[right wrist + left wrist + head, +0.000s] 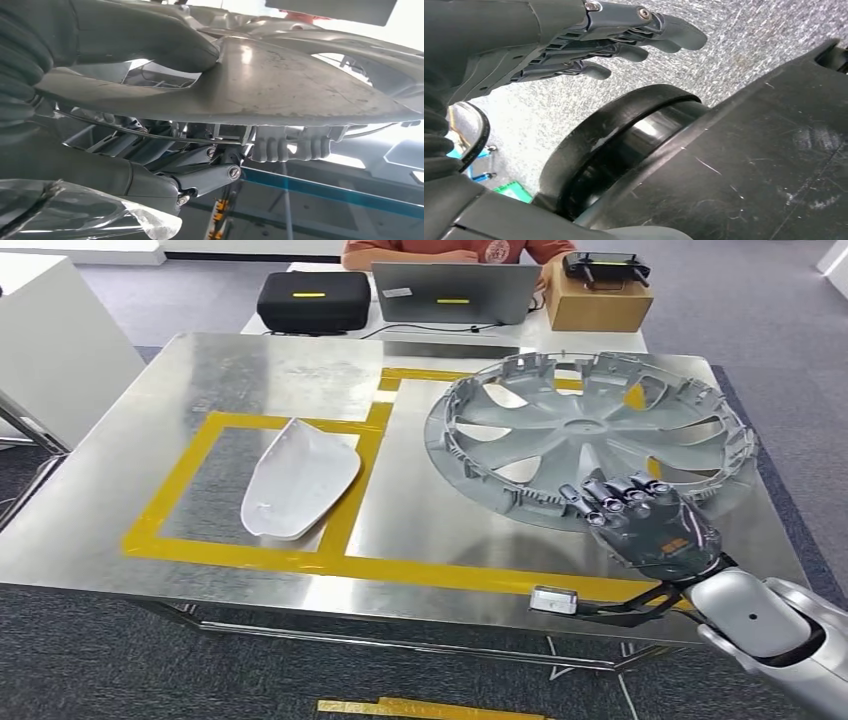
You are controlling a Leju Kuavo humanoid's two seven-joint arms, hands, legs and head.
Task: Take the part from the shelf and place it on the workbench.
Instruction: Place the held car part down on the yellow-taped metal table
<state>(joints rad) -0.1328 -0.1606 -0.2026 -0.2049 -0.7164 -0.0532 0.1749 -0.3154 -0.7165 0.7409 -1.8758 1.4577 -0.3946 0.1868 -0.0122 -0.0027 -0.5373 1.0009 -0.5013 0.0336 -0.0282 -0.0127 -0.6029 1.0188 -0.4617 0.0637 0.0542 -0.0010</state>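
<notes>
right robot hand [648, 523] clamped on wheel cover [590, 430] rim, lower right | cover's tilted over bench [200, 370] | letting go early = drop/slide | left robot hand [589, 45] hangs empty, fingers apart

Silver-grey wheel cover [590, 435] held above, and white shell [298, 478] on, a brushed steel worktop [250, 370] striped with yellow tape [360, 565].

The tape outlines rectangles on the shiny metal. The right robot hand [645, 520] at 4 o'clock is dark grey on a silver arm; the left robot hand [589, 40] is dark grey over speckled grey carpet [734, 30]. At 12 o'clock stand a black case [312, 300] with a yellow stripe, a grey laptop [455, 292], a brown cardboard box [597, 302] and a person in an orange shirt [400, 250].
</notes>
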